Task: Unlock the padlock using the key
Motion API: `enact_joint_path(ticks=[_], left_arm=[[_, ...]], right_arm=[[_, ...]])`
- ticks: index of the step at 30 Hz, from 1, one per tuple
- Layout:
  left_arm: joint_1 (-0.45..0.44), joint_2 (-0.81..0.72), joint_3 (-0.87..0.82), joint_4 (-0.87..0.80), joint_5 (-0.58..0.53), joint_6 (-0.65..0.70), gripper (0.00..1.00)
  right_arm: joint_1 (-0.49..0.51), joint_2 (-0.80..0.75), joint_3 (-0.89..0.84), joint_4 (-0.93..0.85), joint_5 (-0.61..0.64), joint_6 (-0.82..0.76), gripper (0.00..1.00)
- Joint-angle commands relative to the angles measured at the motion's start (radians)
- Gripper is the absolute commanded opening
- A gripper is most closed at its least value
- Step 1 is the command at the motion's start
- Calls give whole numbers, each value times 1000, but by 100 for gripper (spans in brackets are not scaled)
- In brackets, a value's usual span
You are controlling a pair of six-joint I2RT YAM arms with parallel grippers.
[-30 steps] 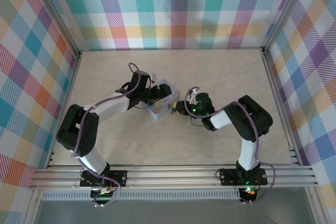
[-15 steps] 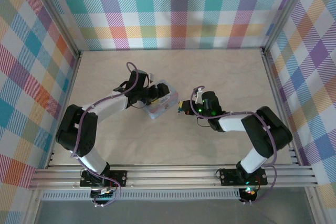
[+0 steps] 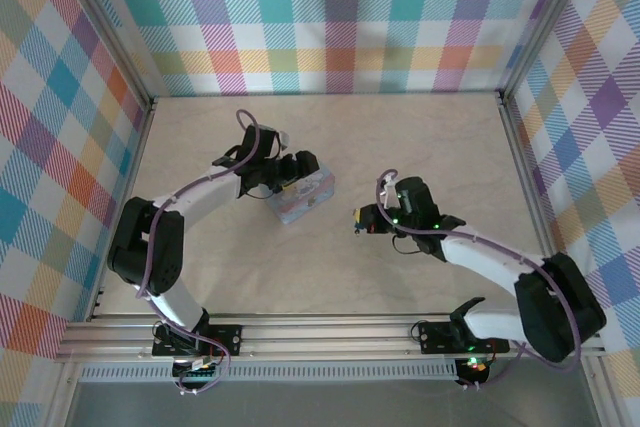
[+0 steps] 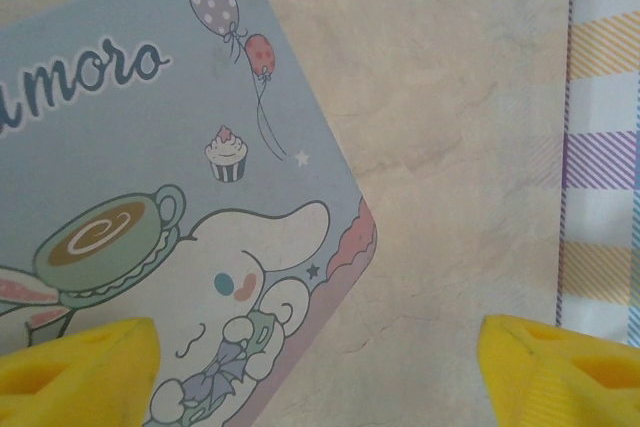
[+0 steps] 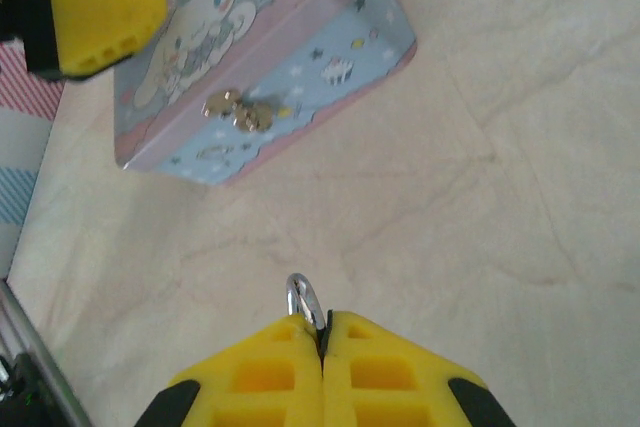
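The right jaws are pressed fully together, pinching the padlock (image 5: 302,299) at their tips, and its silver shackle loop pokes out just ahead of them. The cartoon tin (image 5: 270,67) rests on the counter (image 5: 480,207) farther ahead, well apart. The left jaws gape wide over the tin's lid, one tip above the lid, the other past its edge, holding nothing.
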State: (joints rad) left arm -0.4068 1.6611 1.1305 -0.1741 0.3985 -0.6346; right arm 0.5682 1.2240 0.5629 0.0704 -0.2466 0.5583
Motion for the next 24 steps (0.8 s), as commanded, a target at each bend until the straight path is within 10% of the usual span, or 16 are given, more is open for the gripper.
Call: enact_joint_path(ticks=[1,24], left_arm=[[13,-98,-8,3,-29,11,83],[13,-918,-516,-176,-273,-76,96]], right_arm=[[28,-66,17,-185,-13,-36,5],[142,-25,-59,-275,-10,8,5]])
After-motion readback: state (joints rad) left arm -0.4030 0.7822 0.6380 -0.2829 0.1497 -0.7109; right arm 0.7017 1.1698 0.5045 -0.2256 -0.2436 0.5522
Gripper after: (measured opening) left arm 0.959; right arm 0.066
